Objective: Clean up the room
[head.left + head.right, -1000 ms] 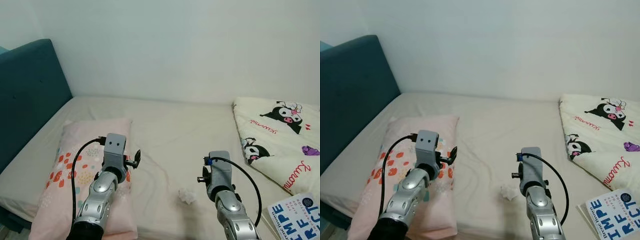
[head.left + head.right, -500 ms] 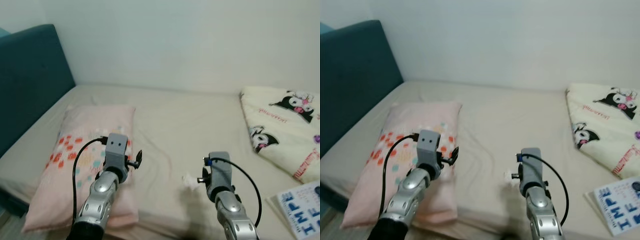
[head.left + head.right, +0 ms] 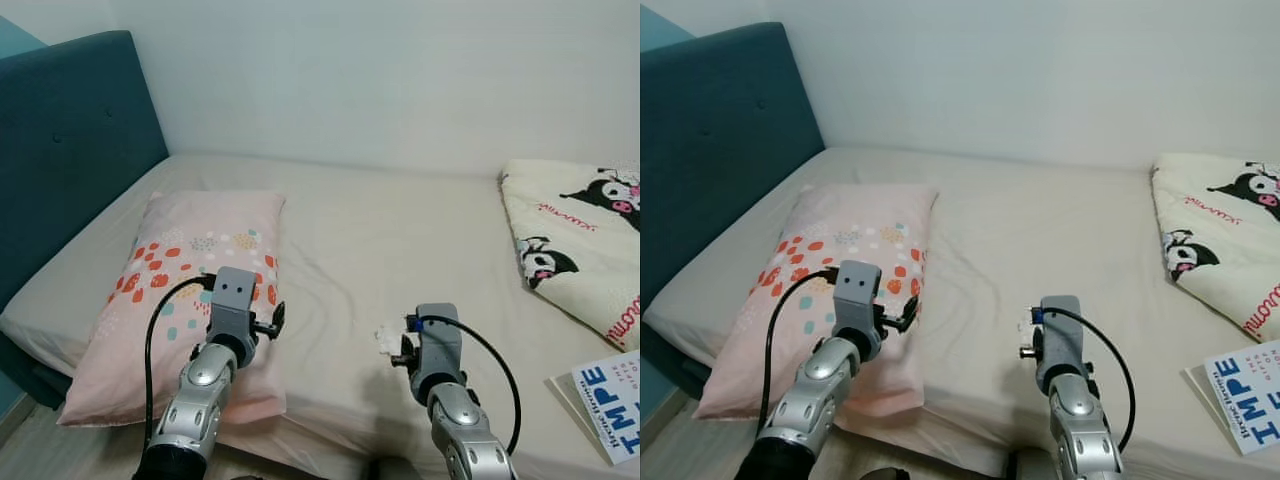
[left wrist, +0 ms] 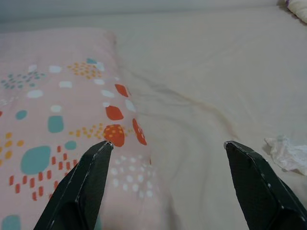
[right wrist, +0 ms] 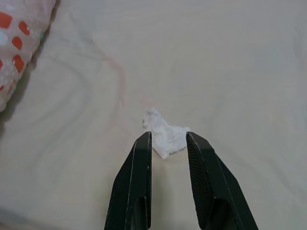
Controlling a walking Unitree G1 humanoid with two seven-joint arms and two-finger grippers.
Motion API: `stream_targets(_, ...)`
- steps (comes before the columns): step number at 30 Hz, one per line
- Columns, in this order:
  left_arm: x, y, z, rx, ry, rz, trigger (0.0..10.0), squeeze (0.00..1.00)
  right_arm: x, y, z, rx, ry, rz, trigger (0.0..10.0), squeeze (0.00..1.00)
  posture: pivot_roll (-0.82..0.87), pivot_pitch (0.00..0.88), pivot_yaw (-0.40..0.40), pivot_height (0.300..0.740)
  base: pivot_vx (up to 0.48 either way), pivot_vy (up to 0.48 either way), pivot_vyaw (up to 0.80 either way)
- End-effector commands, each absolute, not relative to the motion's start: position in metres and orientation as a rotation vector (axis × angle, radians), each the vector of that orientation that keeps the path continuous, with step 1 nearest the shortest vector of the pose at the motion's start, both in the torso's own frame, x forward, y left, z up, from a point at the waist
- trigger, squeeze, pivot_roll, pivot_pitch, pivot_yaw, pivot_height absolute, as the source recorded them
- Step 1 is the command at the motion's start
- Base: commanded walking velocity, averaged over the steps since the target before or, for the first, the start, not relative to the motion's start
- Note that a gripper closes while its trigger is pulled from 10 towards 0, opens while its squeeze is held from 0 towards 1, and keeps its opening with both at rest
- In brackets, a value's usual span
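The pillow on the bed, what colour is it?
The soft pink pillow has red, teal, white and orange spots, seen best in the left wrist view.

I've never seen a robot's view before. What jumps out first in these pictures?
A crumpled white tissue lies on the beige bed sheet, right in front of the right gripper, whose black fingers are parted but still short of it. To the robot's left lies a pink dotted pillow, and a cartoon-print blanket lies at the right.

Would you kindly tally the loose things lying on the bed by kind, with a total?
Pillow: 1
Crumpled tissue: 1
Cartoon-print blanket: 1
Blue-lettered booklet: 1
Total: 4
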State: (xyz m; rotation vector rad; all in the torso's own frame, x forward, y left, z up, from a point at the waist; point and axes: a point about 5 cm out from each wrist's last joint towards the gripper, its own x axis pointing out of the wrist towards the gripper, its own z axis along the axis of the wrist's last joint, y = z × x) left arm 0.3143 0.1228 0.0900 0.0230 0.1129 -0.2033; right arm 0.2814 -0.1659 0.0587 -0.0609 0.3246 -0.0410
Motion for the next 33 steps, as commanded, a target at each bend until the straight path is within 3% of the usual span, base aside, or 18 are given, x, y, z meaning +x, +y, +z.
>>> stream_targets(1,0.3131,0.127,0.0884,0.039,0.126,-0.203,10.0,0.0,0.2798,-0.1637,0.0575,-0.04,0.335,-0.039,10.0,0.0,-0.03,0.021,0.027,0.623,0.0,0.0,0.0)
stream_targets(19,0.3135,0.1262,0.0888,0.043,0.126,-0.217,10.0,0.0,0.2811,-0.1623,0.0591,-0.032,0.325,-0.03,10.0,0.0,-0.03,0.014,0.028,0.673,0.0,0.0,0.0)
stream_targets(33,0.3121,0.129,0.0877,0.047,0.124,-0.191,10.0,0.0,0.2827,-0.1599,0.062,-0.03,0.308,-0.008,10.0,0.0,-0.03,0.0,0.026,0.738,0.0,0.0,0.0)
